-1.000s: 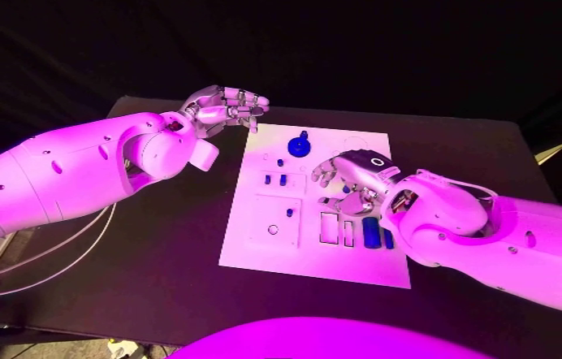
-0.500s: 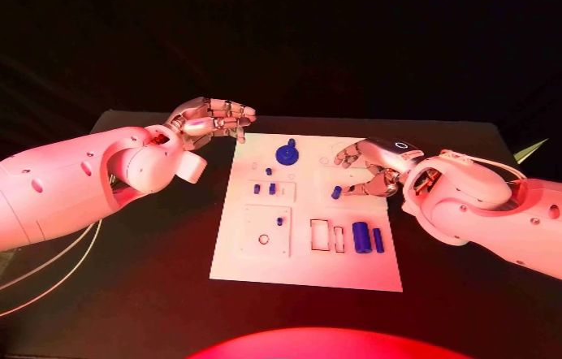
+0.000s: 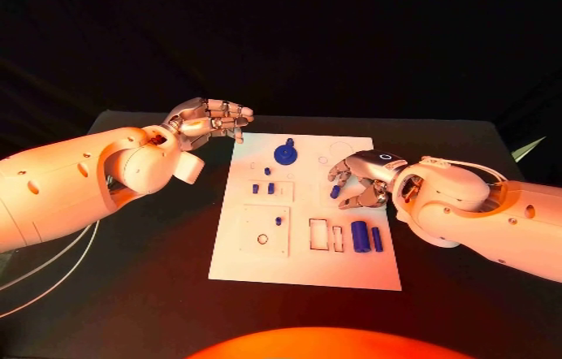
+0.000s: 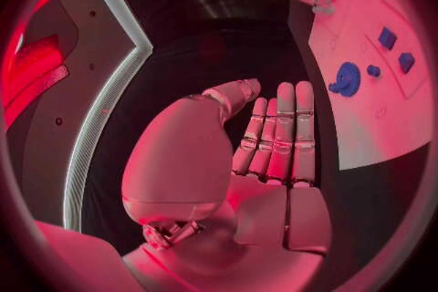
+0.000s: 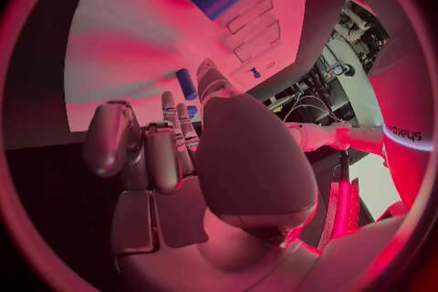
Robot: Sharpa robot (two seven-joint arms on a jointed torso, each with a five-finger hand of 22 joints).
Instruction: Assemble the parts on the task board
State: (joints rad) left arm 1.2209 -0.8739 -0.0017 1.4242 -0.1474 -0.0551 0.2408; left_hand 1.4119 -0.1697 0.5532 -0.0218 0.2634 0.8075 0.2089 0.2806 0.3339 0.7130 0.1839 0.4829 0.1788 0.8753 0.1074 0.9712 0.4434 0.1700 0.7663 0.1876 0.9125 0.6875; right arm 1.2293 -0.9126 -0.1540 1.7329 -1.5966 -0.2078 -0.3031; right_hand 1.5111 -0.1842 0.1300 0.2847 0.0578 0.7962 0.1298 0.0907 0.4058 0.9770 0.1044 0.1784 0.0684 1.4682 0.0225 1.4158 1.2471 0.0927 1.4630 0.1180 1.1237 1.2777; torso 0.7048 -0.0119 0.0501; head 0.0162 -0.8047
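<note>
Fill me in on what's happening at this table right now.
The robot is assembling small blue parts on the white task board. Its right hand is over the middle of the board, reaching for a small blue peg. The left hand hovers off the board's far left corner, holding nothing. A round blue knob and two blue cylinders sit on the board.

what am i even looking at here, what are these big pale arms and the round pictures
This is a two-armed robot at a black table, each arm ending in a metal hand. The square picture looks down from its head. The round ones come from cameras at each wrist, behind that hand.

On the table lies a white task board with small blue parts: a round knobbed piece, several small pegs and two cylinders.

The right hand is over the board and reaches for a small blue part. The left hand is beside the board's far corner, fingers together, holding nothing.
</note>
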